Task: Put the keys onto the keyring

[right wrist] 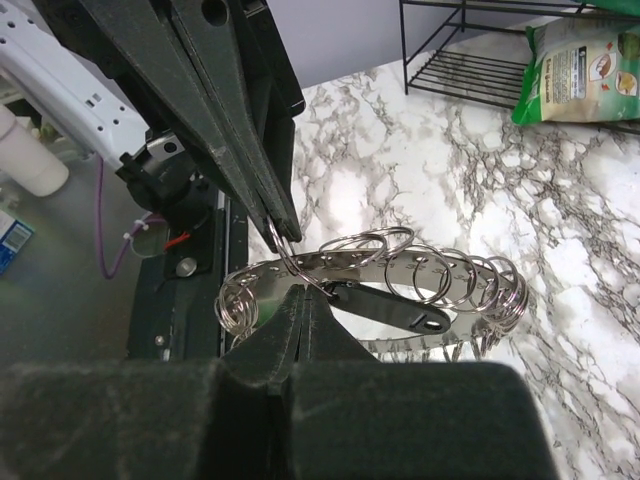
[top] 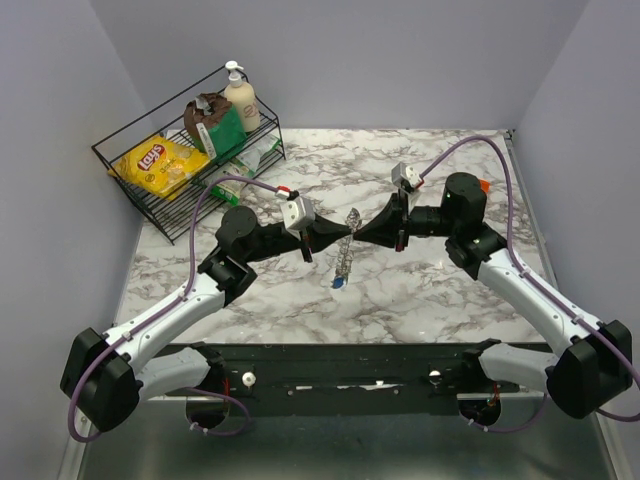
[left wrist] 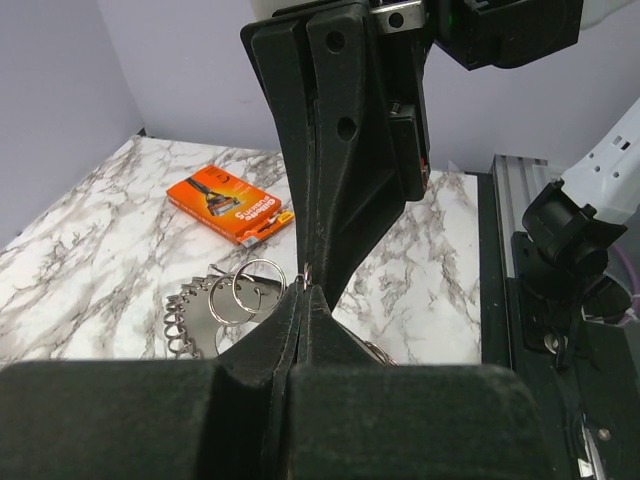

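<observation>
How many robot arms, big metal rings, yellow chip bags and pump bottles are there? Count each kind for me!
robot arms: 2
keyring: 1
yellow chip bag: 1
pump bottle: 1
Total: 5

Plain pale lavender-grey walls (top: 380, 60) enclose the white-and-grey marble-patterned table (top: 430, 300) at 9, 12 and 3 o'clock. A black wire rack (top: 150, 205) stands at 10 o'clock. Lighting is even.
</observation>
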Controlling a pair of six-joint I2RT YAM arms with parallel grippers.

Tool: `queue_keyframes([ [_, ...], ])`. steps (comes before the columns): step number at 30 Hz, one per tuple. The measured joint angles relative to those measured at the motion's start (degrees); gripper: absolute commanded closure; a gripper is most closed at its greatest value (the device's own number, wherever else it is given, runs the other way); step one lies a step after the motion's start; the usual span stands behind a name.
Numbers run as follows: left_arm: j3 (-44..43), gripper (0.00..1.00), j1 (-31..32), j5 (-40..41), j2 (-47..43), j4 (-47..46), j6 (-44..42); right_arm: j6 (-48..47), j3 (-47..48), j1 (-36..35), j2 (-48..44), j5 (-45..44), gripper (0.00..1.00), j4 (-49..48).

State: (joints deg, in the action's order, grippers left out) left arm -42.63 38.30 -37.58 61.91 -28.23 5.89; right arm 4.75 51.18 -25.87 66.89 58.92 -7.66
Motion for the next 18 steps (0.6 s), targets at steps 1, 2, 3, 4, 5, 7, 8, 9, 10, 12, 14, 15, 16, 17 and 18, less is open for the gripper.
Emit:
queue_keyframes([
  [1, 0.00, 1.00, 0.00, 0.00, 0.00, 0.00, 0.00, 0.00, 0.00, 0.00, 0.07, 0.17, 1.00, -0.07],
  [2, 0.00, 1.00, 0.00, 0.00, 0.00, 0.00, 0.00, 0.02, 0.00, 0.00, 0.15, 0.37, 1.00, -0.09],
  [3, 0.00, 1.00, 0.00, 0.00, 0.00, 0.00, 0.00, 0.13, 0.00, 0.00, 0.37, 0.52, 1.00, -0.13],
  [4, 0.00, 1.00, 0.00, 0.00, 0.00, 0.00, 0.00, 0.20, 0.00, 0.00, 0.61, 0.68, 1.00, -0.15],
  [5, 0.00, 1.00, 0.00, 0.00, 0.00, -0.04, 0.00, 0.22, 0.00, 0.00, 0.92, 0.81, 1.00, -0.11],
  [7, 0.00, 1.00, 0.00, 0.00, 0.00, -0.15, 0.00, 0.22, 0.00, 0.00, 1.53, 0.98, 1.00, -0.04],
  [8, 0.00, 1.00, 0.00, 0.00, 0.00, -0.26, 0.00, 0.22, 0.00, 0.00, 1.73, 1.01, 1.00, 0.00],
  [9, 0.02, 1.00, 0.00, 0.00, 0.00, -0.39, 0.00, 0.20, 0.00, 0.00, 1.86, 0.98, 1.00, 0.02],
  [10, 0.02, 1.00, 0.00, 0.02, 0.00, -0.44, 0.00, 0.20, -0.02, 0.00, 1.88, 0.98, 1.00, 0.09],
  [12, 0.02, 1.00, 0.00, 0.04, -0.04, -0.46, 0.00, 0.17, -0.02, 0.00, 1.88, 0.98, 1.00, 0.13],
  [14, 0.09, 1.00, 0.00, 0.07, -0.04, -0.48, 0.00, 0.11, -0.02, 0.00, 1.88, 0.98, 1.00, 0.48],
  [15, 0.17, 1.00, 0.00, 0.07, -0.04, -0.57, 0.00, -0.04, -0.02, 0.00, 1.88, 0.96, 1.00, 0.70],
  [16, 0.28, 1.00, 0.00, 0.07, -0.04, -0.70, 0.00, -0.15, -0.02, 0.00, 1.86, 0.96, 1.00, 0.90],
  [17, 0.37, 1.00, -0.07, 0.07, -0.04, -0.76, 0.00, -0.26, -0.09, 0.00, 1.79, 0.92, 0.99, 0.98],
  [18, 0.39, 1.00, -0.09, 0.09, -0.04, -0.79, 0.00, -0.33, -0.20, 0.00, 1.64, 0.87, 0.98, 1.09],
])
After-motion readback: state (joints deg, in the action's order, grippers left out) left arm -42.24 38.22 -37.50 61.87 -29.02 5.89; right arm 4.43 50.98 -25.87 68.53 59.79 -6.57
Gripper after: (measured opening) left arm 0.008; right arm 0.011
